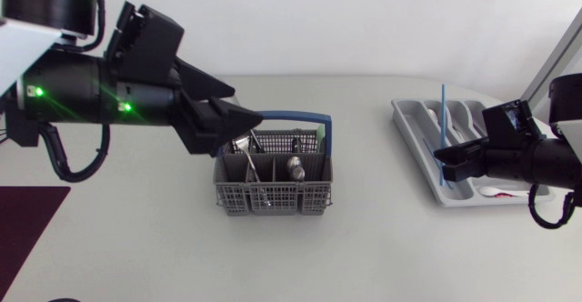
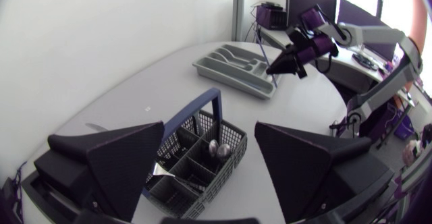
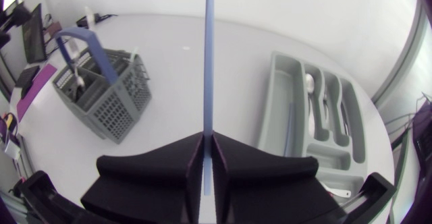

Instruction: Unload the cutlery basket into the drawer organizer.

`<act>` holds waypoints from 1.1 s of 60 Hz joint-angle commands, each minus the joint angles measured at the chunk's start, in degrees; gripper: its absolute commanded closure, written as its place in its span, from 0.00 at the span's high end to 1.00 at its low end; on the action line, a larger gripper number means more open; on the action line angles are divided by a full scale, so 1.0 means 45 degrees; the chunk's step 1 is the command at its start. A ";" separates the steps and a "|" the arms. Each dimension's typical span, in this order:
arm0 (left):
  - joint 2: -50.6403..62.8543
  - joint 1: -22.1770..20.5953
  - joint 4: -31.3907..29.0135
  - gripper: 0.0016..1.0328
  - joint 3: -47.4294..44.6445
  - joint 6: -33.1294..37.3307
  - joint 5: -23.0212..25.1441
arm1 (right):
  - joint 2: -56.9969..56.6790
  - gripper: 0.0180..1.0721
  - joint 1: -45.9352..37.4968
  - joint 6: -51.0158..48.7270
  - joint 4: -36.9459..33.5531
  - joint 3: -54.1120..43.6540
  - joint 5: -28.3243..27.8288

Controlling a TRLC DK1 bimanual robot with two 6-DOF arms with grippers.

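- Left gripper (image 1: pixel 247 105) is spread wide, hovering over the grey basket (image 1: pixel 273 196), which stands mid-way across the counter (image 1: pixel 364 238) with cutlery (image 1: pixel 296 166) inside.
- Right gripper (image 1: pixel 439 162) pinches an upright blue straw (image 1: pixel 443 120) over the organizer (image 1: pixel 407 131).

Bright, even light; the cutlery basket (image 1: pixel 273 191) below the left gripper (image 1: pixel 247 105) throws a faint, soft shadow. On the left arm (image 1: pixel 82 88) green lamps (image 1: pixel 127 107) flare. Beyond the right gripper (image 3: pixel 208 140) and its blue straw (image 3: pixel 208 55), the edge of the table (image 3: pixel 162 48) bows.
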 commanded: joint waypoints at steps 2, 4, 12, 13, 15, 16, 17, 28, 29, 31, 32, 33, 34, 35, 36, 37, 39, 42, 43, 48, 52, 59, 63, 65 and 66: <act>-0.0277 -0.0548 -0.0195 0.90 -0.0609 0.1036 -0.0710 | 0.1854 0.06 -0.0861 -0.0263 0.0423 0.0809 0.0288; -0.0297 -0.0724 -0.0254 0.90 -0.0707 0.1134 -0.0906 | 0.2459 0.06 -0.1115 -0.0263 0.0462 0.1121 0.0445; -0.0356 -0.1232 -0.0430 0.90 -0.1137 0.1524 -0.1667 | 0.4373 0.06 -0.1545 -0.0400 0.0482 0.2215 0.1226; -0.0356 -0.1251 -0.0469 0.90 -0.1156 0.1544 -0.1726 | 0.4549 0.06 -0.1584 -0.0400 0.0482 0.2313 0.1265; -0.0356 -0.1330 -0.0527 0.90 -0.1215 0.1622 -0.1843 | 0.4920 0.06 -0.1643 -0.0400 0.0462 0.2567 0.1421; -0.0356 -0.1369 -0.0547 0.90 -0.1254 0.1661 -0.1902 | 0.5154 0.06 -0.1643 -0.0400 0.0462 0.2703 0.1499; -0.0356 -0.1388 -0.0605 0.90 -0.1312 0.1700 -0.1941 | 0.5369 0.06 -0.1643 -0.0400 0.0423 0.2840 0.1597; -0.0453 -0.1447 -0.0703 0.90 -0.1781 0.2032 -0.2175 | 0.7303 0.06 -0.1545 -0.0087 0.0326 0.4012 0.2496; -0.0453 -0.1466 -0.0703 0.90 -0.1820 0.2052 -0.2195 | 0.7440 0.06 -0.1545 -0.0068 0.0326 0.4090 0.2554; -0.0473 -0.1544 -0.0703 0.90 -0.1937 0.2130 -0.2273 | 0.7811 0.06 -0.1506 0.0010 0.0306 0.4305 0.2691; -0.0492 -0.1583 -0.0703 0.90 -0.1957 0.2130 -0.2292 | 0.8006 0.06 -0.1486 0.0069 0.0306 0.4422 0.2749; -0.0492 -0.1642 -0.0703 0.90 -0.2055 0.2188 -0.2371 | 0.8221 0.06 -0.1467 0.0127 0.0287 0.4539 0.2808; -0.0512 -0.1701 -0.0703 0.90 -0.2094 0.2208 -0.2429 | 0.8358 0.07 -0.1467 0.0166 0.0267 0.4598 0.2828; -0.0512 -0.1740 -0.0703 0.90 -0.2133 0.2247 -0.2468 | 0.8553 0.07 -0.1467 0.0225 0.0228 0.4715 0.2828; -0.0531 -0.1779 -0.0703 0.90 -0.2191 0.2305 -0.2546 | 0.8768 0.07 -0.1467 0.0303 0.0150 0.4852 0.2828; -0.0531 -0.1818 -0.0703 0.90 -0.2250 0.2345 -0.2566 | 0.8983 0.07 -0.1467 0.0323 0.0091 0.4969 0.2828; -0.0531 -0.1896 -0.0683 0.90 -0.2328 0.2345 -0.2585 | 0.9315 0.07 -0.1428 0.0362 -0.0045 0.5164 0.2828; -0.0531 -0.2033 -0.0664 0.90 -0.2445 0.2384 -0.2664 | 0.9647 0.08 -0.1408 0.0479 -0.0065 0.5340 0.2886; -0.0531 -0.2052 -0.0664 0.90 -0.2465 0.2403 -0.2683 | 0.9744 0.08 -0.1389 0.0518 -0.0065 0.5360 0.2925; -0.0551 -0.2150 -0.0527 0.90 -0.2680 0.2540 -0.2820 | 1.0096 0.09 -0.1291 0.0655 -0.0065 0.5535 0.3081; -0.0551 -0.2169 -0.0449 0.90 -0.2797 0.2598 -0.2839 | 1.0193 0.12 -0.1272 0.0733 -0.0065 0.5594 0.3140; -0.0629 -0.2189 -0.0332 0.90 -0.2953 0.2755 -0.2878 | 1.0193 0.24 -0.1252 0.0850 -0.0065 0.5692 0.3140; -0.0688 -0.2189 -0.0254 0.90 -0.3070 0.2813 -0.2878 | 1.0037 0.36 -0.1213 0.0928 -0.0163 0.5711 0.3121; -0.0688 -0.2189 -0.0234 0.90 -0.3090 0.2833 -0.2898 | 0.9901 0.41 -0.1174 0.0948 -0.0221 0.5692 0.3140; -0.0688 -0.2189 -0.0234 0.90 -0.3109 0.2833 -0.2898 | 0.9822 0.44 -0.1174 0.0948 -0.0260 0.5672 0.3121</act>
